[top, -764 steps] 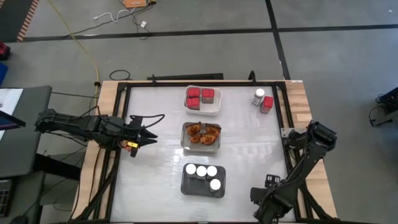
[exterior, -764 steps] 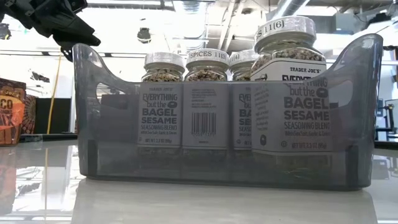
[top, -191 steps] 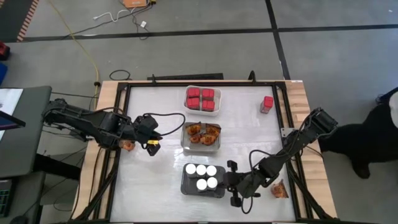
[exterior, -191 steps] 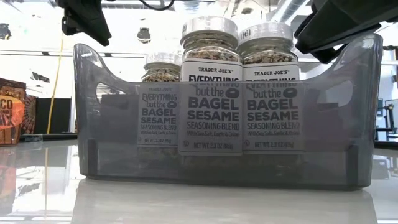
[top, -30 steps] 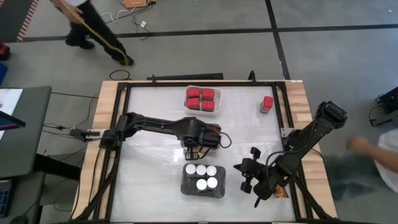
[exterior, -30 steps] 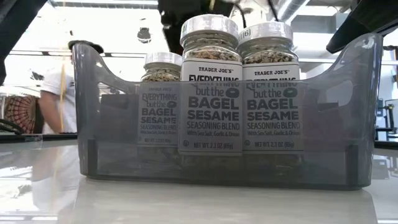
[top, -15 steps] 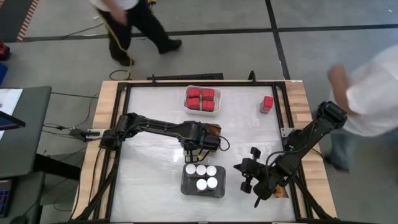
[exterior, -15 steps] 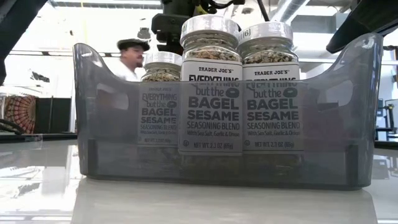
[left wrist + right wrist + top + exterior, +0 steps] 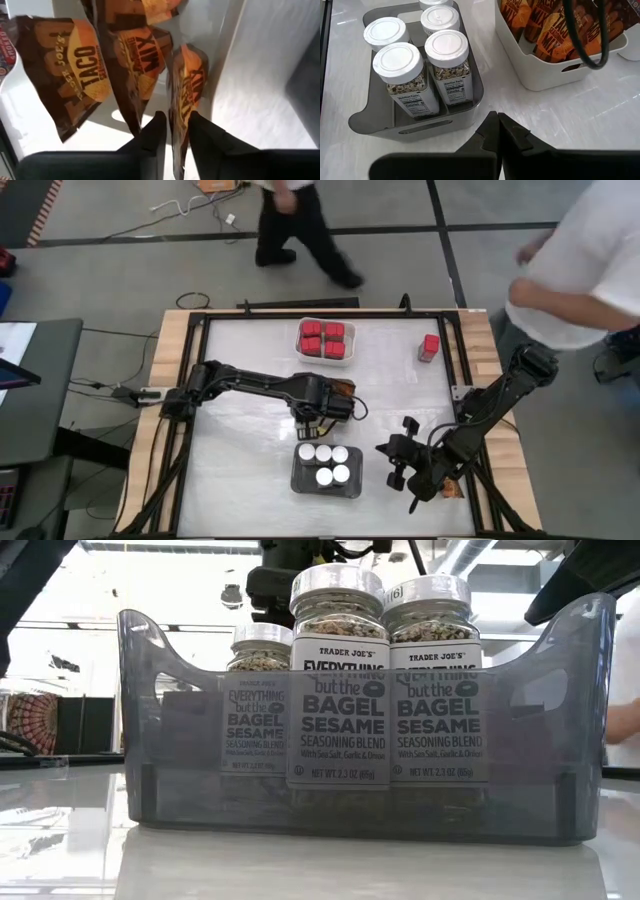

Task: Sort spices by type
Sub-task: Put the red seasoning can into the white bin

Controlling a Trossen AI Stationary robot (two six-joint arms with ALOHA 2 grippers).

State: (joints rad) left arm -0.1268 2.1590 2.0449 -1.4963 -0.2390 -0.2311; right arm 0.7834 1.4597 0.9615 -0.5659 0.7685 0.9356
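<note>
My left gripper points down into the middle white tray, shut on an orange-brown packet. Other packets lie in that tray beside it. Several white-lidded jars stand in the dark grey tray at the near side. Red containers fill the far white tray. One red container stands alone at the far right. My right gripper hovers shut above the table, right of the jar tray. My left gripper pinches the packet's upper edge between its two fingers, one on each flat face. The fingers come from above, pointing down. The packet hangs below them into the tray, next to the other packets; whether its lower end touches the tray floor I cannot tell.
A loose orange packet lies at the table's near right corner by the right arm. People move on the floor beyond the far and right edges. Bare tabletop lies left of the trays.
My left gripper has moved in from the left and down to the middle tray with the packet. People have walked past behind the table.
</note>
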